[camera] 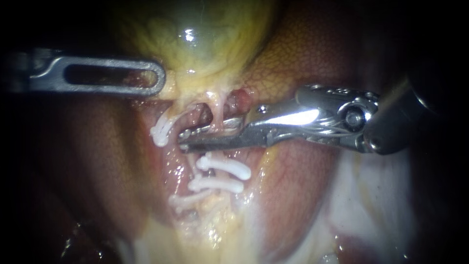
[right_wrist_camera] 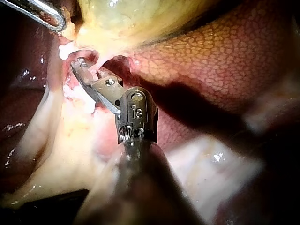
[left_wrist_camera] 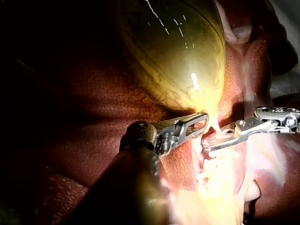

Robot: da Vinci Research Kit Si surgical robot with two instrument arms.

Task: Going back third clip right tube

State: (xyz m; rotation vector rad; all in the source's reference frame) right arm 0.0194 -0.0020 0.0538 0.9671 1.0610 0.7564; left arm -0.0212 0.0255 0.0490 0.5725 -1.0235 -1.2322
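the main hazard i see is the right tube (camera: 221, 113) itself. it runs down from the gallbladder (camera: 205, 44) and passes through the gap between the jaws of my right instrument (camera: 183, 140), which stand slightly apart and clamp nothing. if i draw that instrument back along its shaft without first clearing the tube sideways, a jaw could hook the thin strand and tear it. my left instrument (camera: 159, 78) looks clamped on the gallbladder's lower edge, lifting it away, so i judge the tube is under tension and any tug would add to it. the second worry is the upper clip (camera: 227, 167), just beneath the lower jaw: a dip on the way out could knock it or drag it along the tube.

the clips are slim white bars with a knobbed end. the upper clip and middle clip (camera: 217, 185) lie crosswise, close together, below the jaws. a lower clip (camera: 188, 200) sits beneath them, angled leftward, and i cannot tell what it grips. another white clip (camera: 160, 131) lies just beside the jaw tips, to their left in the endoscope view.
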